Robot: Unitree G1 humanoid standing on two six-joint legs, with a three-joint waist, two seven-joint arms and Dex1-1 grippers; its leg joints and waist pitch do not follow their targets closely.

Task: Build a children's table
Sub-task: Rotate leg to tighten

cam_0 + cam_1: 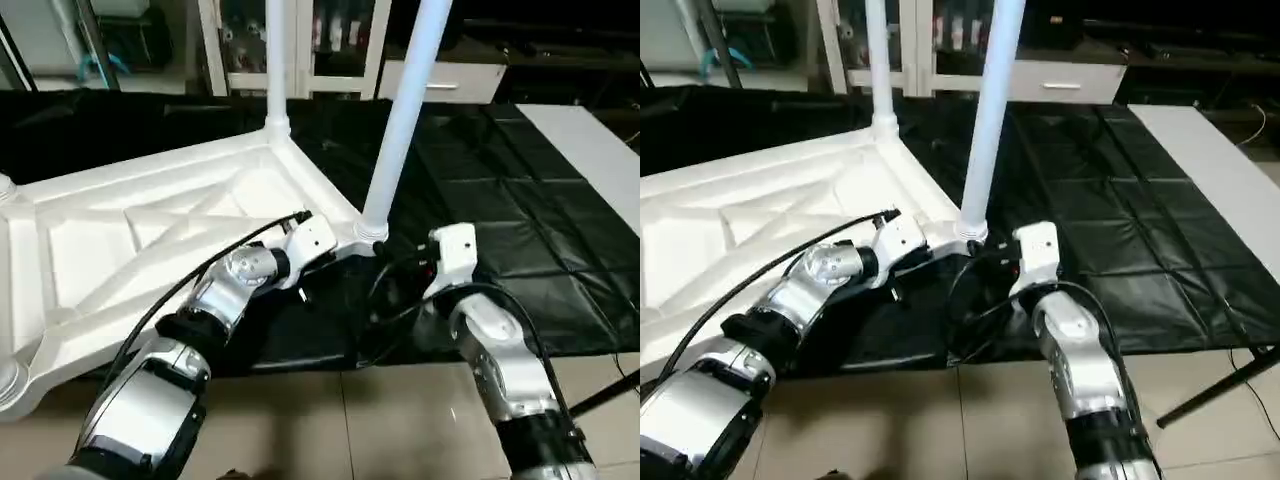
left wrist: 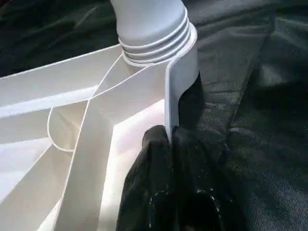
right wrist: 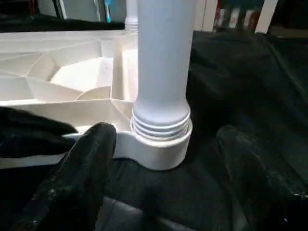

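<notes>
1. Eye views: the top (image 1: 150, 235) lies underside up on a black sheet (image 1: 500, 230), with two legs (image 1: 405, 120) standing in its corner sockets. The left gripper (image 1: 305, 240) sits at the top's near edge; the right gripper (image 1: 445, 255) is just beside the nearer leg's base.
2. Left wrist: the fingers (image 2: 159, 159) are pressed together on the top's rim below the socket (image 2: 183, 62).
3. Right wrist: the fingers (image 3: 91, 159) are spread, flanking the socket without touching it.

Upright white tapered tube leg (image 3: 161, 62) in round corner socket (image 3: 161, 147) blocks centre, spread right gripper (image 3: 159, 173) fingers flank it, left gripper (image 2: 168, 187) clamps adjoining white plastic rim (image 2: 172, 91), black mat (image 1: 500, 200) beyond unobstructed
</notes>
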